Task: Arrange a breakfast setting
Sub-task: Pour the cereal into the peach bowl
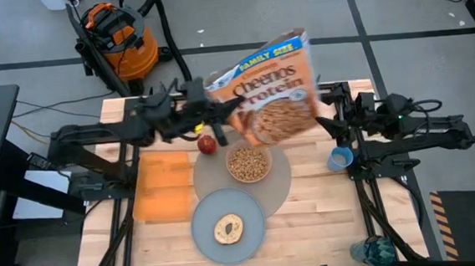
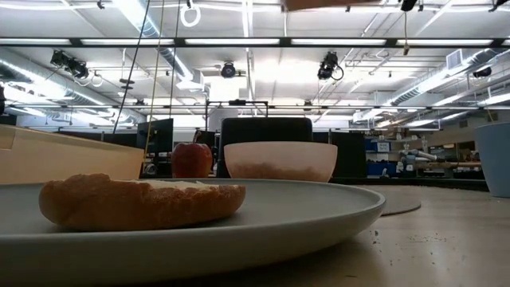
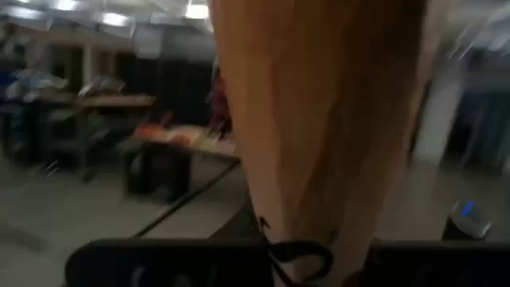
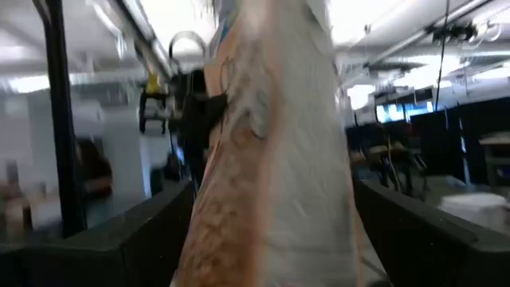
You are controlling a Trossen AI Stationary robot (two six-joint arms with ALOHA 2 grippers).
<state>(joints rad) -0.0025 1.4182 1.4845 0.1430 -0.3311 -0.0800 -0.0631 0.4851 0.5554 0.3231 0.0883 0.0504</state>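
The cereal box hangs tilted above the pale pink bowl, which sits filled on the grey placemat in the middle of the surface. The left pincer is pressed onto the box's left edge; the right pincer stands spread at the opposite edge, seemingly just clear of it. Thin cardboard is light but crushable and probably slick, so one edge-pinch lets it swing. A hold across the narrow side panels, mid-height, is safest.
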